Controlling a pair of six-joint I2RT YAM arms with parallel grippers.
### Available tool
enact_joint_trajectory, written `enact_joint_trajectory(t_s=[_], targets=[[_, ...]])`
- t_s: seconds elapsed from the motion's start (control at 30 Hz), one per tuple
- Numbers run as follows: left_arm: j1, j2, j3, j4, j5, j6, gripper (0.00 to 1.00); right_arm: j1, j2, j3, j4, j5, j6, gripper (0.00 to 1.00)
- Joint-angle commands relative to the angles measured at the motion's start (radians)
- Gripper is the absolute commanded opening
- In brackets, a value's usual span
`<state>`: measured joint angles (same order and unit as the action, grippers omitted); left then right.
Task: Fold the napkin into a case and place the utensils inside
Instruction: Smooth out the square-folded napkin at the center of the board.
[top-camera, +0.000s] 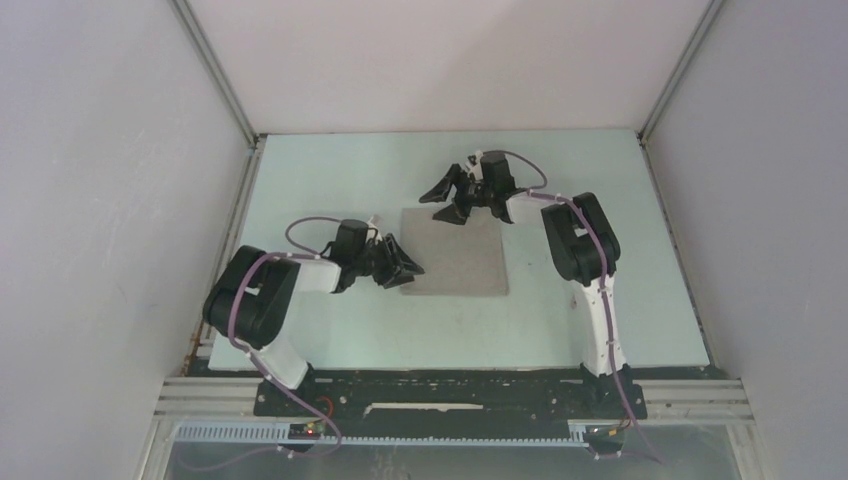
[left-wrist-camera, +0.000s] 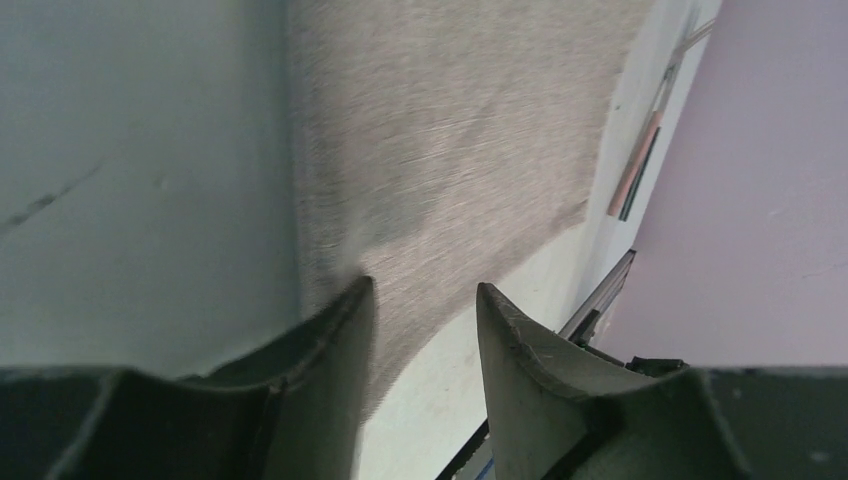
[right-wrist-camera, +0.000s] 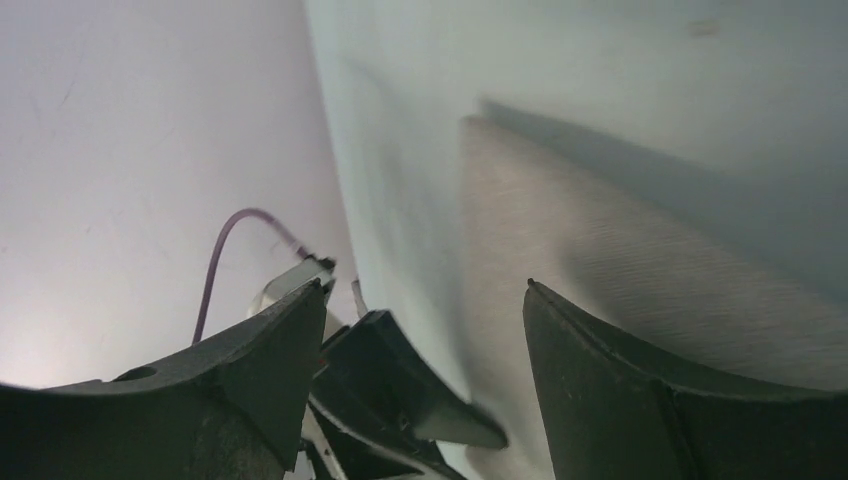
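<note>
Taupe-grey napkin (top-camera: 455, 255) lies flat, not yet folded, no utensils visible on the table, left gripper (top-camera: 408, 272) and right gripper (top-camera: 470, 208) hovering open-jawed at its edges.

A pale mint tabletop (top-camera: 330, 330) fills the middle of the frame, boxed by plain white wall panels (top-camera: 100, 200) at left, back and right. Along the bottom run aluminium rails (top-camera: 700, 400), a black mounting plate (top-camera: 450, 388) and what may be a slotted cable duct (top-camera: 430, 434).

Napkin (top-camera: 455, 255) lies on table (top-camera: 330, 190), left claw (top-camera: 413, 278) at its left edge, right claw (top-camera: 470, 210) apparently at its back.
</note>
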<state>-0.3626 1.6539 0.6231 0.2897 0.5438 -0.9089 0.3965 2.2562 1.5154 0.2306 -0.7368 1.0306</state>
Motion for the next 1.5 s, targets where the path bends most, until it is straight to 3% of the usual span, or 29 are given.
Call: enact_joint_trajectory(t_s=[0.0, 0.47, 0.63, 0.73, 0.83, 0.93, 1.07, 1.23, 1.47], targets=[[-0.009, 0.031, -0.051, 0.071, -0.021, 0.001, 0.49, -0.038, 0.063, 0.004, 0.090, 0.018, 0.011, 0.81], [-0.002, 0.033, -0.138, 0.130, -0.054, -0.021, 0.49, -0.145, 0.146, -0.023, 0.114, 0.045, 0.015, 0.81], [0.002, -0.005, -0.124, 0.131, -0.042, -0.014, 0.57, -0.211, 0.128, -0.044, 0.128, -0.008, 0.005, 0.81], [0.002, -0.045, -0.039, 0.071, -0.026, 0.031, 0.62, -0.257, 0.085, -0.037, 0.136, -0.083, -0.012, 0.98], [0.002, -0.104, 0.068, -0.008, -0.018, 0.061, 0.79, -0.276, -0.035, -0.019, -0.011, -0.096, -0.119, 1.00], [0.002, -0.139, 0.177, -0.091, -0.028, 0.082, 0.84, -0.277, -0.139, -0.031, -0.107, -0.103, -0.178, 1.00], [0.002, -0.079, 0.305, -0.108, -0.022, 0.054, 0.93, -0.256, -0.192, -0.113, -0.072, -0.127, -0.151, 1.00], [0.012, 0.117, 0.422, 0.002, -0.014, -0.018, 0.96, -0.237, -0.170, -0.190, 0.044, -0.147, -0.092, 1.00], [0.016, 0.273, 0.538, -0.011, -0.047, -0.018, 0.94, -0.285, -0.075, -0.231, 0.114, -0.159, -0.082, 1.00]])
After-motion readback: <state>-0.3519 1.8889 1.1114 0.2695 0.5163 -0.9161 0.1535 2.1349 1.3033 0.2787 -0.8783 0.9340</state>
